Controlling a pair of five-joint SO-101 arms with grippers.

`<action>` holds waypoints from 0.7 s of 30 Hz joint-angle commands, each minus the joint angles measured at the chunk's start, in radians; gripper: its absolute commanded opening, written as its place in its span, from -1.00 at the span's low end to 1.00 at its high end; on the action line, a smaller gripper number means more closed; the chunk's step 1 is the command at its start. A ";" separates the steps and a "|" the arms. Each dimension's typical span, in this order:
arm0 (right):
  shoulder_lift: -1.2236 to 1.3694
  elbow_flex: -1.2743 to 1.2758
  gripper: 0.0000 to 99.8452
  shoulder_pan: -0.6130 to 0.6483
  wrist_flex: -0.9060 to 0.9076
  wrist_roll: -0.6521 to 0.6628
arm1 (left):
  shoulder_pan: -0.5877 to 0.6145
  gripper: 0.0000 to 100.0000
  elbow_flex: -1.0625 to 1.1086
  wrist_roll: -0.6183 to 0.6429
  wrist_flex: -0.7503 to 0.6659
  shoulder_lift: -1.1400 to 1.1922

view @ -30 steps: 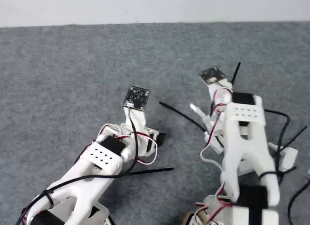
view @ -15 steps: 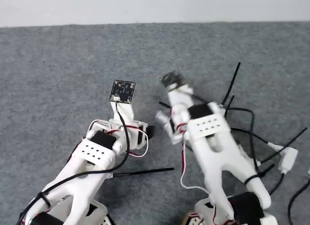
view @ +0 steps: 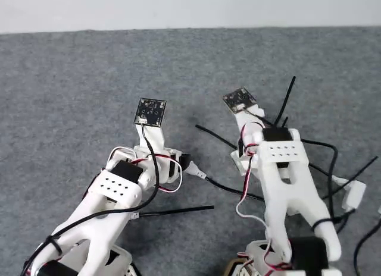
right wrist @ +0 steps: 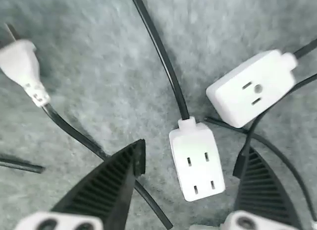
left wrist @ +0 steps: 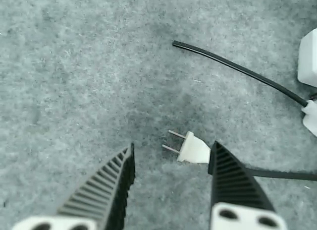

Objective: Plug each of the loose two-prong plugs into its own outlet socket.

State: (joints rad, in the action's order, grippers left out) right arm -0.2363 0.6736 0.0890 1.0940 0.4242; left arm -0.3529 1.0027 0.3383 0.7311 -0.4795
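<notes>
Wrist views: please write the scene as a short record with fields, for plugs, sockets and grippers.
mat: grey
left gripper: open, over the mat
plug: white, two prongs, loose on the mat beside one finger
right gripper: open
socket block: white, on the mat, seen between its fingers, slots empty
second socket: white, nearby, slots empty

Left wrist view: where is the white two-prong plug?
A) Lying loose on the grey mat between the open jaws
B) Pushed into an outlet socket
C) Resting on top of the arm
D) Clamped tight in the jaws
A: the white two-prong plug lies on the grey mat with both prongs bare, between the left arm's jaws, which stand wide apart and are not closed on it.
</notes>
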 commanded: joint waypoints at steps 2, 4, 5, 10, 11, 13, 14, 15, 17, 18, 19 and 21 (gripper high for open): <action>0.094 -0.006 -0.42 -0.019 -0.035 0.078 | 0.006 -0.54 -0.047 -0.009 0.002 -0.021; 0.145 -0.006 -0.42 -0.050 -0.076 0.117 | 0.006 -0.54 -0.047 -0.009 0.002 -0.021; 0.168 -0.006 -0.42 -0.068 -0.101 0.135 | 0.006 -0.54 -0.047 -0.011 0.002 -0.021; 0.216 -0.028 -0.51 -0.085 -0.082 0.190 | 0.002 -0.54 -0.047 -0.011 0.002 -0.020; 0.217 -0.031 -0.59 -0.081 -0.077 0.192 | 0.002 -0.54 -0.045 -0.012 0.002 -0.020; 0.217 -0.032 -0.82 -0.077 -0.076 0.189 | 0.002 -0.54 -0.045 -0.012 0.002 -0.020; 0.217 -0.034 -0.94 -0.071 -0.076 0.186 | 0.002 -0.54 -0.045 -0.012 0.002 -0.020; 0.217 -0.035 -1.00 -0.064 -0.070 0.184 | 0.002 -0.54 -0.045 -0.012 0.002 -0.020; 0.208 -0.034 -0.94 -0.045 -0.053 0.158 | 0.002 -0.54 -0.045 -0.009 0.005 -0.020; 0.208 -0.041 -0.98 -0.031 -0.044 0.115 | 0.002 -0.54 -0.045 -0.009 0.008 -0.020; 0.208 -0.064 -0.99 -0.012 -0.027 0.055 | 0.002 -0.54 -0.045 -0.008 0.008 -0.020; 0.208 -0.110 -0.98 0.031 0.010 -0.100 | 0.006 -0.54 -0.045 -0.006 0.029 -0.021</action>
State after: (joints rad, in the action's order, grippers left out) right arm -0.0169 0.6567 0.0629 1.0587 0.5025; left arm -0.3529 1.0027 0.3383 0.7327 -0.4795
